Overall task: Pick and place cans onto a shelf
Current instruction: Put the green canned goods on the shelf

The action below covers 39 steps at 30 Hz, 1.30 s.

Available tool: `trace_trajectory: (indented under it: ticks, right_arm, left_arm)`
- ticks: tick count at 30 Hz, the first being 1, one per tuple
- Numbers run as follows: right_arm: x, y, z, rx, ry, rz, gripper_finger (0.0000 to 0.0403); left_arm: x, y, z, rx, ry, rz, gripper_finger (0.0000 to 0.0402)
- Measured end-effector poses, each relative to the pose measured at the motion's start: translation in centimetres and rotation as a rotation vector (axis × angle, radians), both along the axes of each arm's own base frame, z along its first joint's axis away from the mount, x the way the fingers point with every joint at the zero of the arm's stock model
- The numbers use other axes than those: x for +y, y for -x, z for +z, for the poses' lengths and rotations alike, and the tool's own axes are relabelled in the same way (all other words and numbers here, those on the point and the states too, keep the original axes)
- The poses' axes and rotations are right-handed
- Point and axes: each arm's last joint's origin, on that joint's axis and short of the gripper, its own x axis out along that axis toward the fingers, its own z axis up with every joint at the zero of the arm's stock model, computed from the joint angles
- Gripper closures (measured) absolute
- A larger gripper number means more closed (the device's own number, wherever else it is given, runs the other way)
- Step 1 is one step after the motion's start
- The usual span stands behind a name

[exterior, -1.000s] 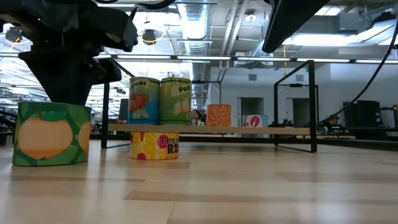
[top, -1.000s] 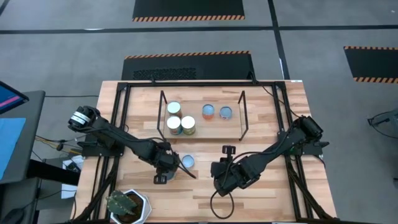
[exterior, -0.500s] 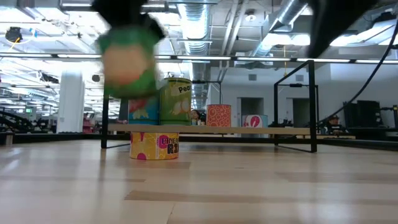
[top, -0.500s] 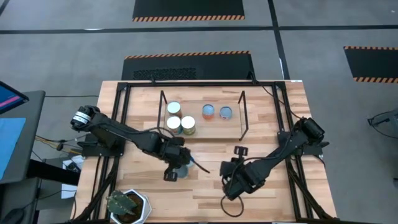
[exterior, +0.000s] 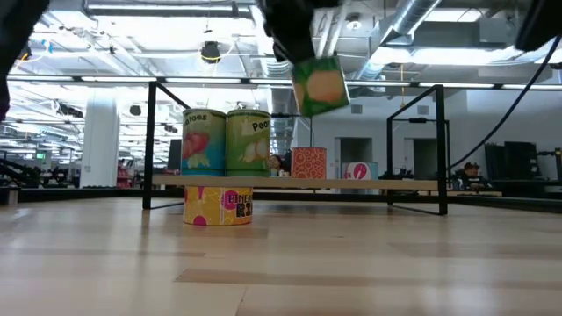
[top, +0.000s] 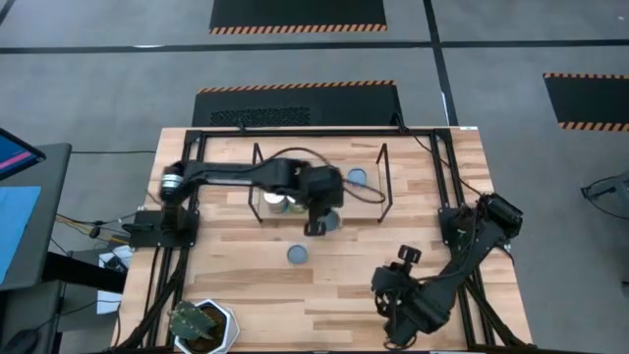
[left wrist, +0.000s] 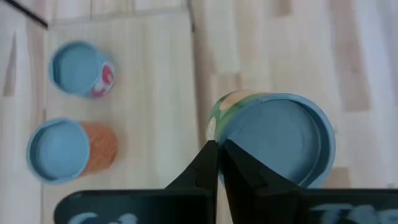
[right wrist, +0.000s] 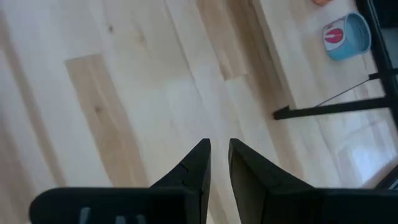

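Observation:
My left gripper (top: 316,224) is shut on a green can with an orange fruit on its side (exterior: 316,85), high over the shelf (top: 369,202). The can's pale-blue top shows in the left wrist view (left wrist: 277,140). On the shelf (exterior: 395,183) stand three taller cans (exterior: 226,141), an orange can (exterior: 308,163) and a red-and-white can (exterior: 356,170). A yellow can (exterior: 218,206) stands on the table in front of the shelf (top: 297,254). My right gripper (right wrist: 217,148) is slightly open and empty near the table's near right corner (top: 404,257). My left gripper holds the green can at the rim of its top (left wrist: 219,127), pinched between its two fingers, which come from above. The fingertips cover the exact spot. The can hangs tilted below the gripper, lifted clear of the shelf and the table.
A white hexagonal pot with a green plant (top: 201,324) stands at the near left corner. Black wire frames (exterior: 439,149) rise at the shelf's two short ends. The table's black frame (top: 295,131) runs along its edges. People show far off in the room behind.
My left gripper has lifted the green can off the table's near left part and carried it up and toward the far right, over the shelf; the can now hangs tilted. My right arm has drawn back toward the table's near right corner.

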Motion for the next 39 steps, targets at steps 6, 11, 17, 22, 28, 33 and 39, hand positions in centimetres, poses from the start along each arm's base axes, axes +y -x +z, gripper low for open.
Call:
trace_trajectory:
  ticks: [6, 11, 17, 22, 28, 33, 39]
  right_arm:
    - [1.2, 1.2, 0.1, -0.053, 0.014, 0.025, 0.0321]
    - [1.5, 1.5, 0.1, -0.077, 0.026, 0.041, 0.0321]
    - [1.6, 1.5, 0.1, -0.082, -0.001, 0.013, 0.0321]
    - [1.5, 1.4, 0.1, -0.082, -0.002, 0.009, 0.0321]
    - [1.5, 1.4, 0.1, -0.081, -0.006, 0.005, 0.0321]
    - [1.5, 1.4, 0.1, -0.087, -0.012, -0.012, 0.0321]
    - [1.5, 1.4, 0.1, -0.087, -0.012, -0.013, 0.0321]
  left_arm:
    - [3.1, -3.6, -1.5, 0.113, -0.040, 0.051, 0.0401]
    - [5.6, -6.0, -3.8, 0.177, -0.065, 0.084, 0.0401]
    - [7.2, -5.8, -6.3, 0.294, -0.087, 0.106, 0.0401]
    - [8.2, -5.6, -6.3, 0.311, -0.120, 0.120, 0.0401]
    - [8.8, -5.4, -6.3, 0.315, -0.115, 0.133, 0.0401]
    - [8.7, -5.4, -6.4, 0.324, -0.112, 0.136, 0.0386]
    - [8.5, -5.3, -6.4, 0.328, -0.089, 0.128, 0.0378]
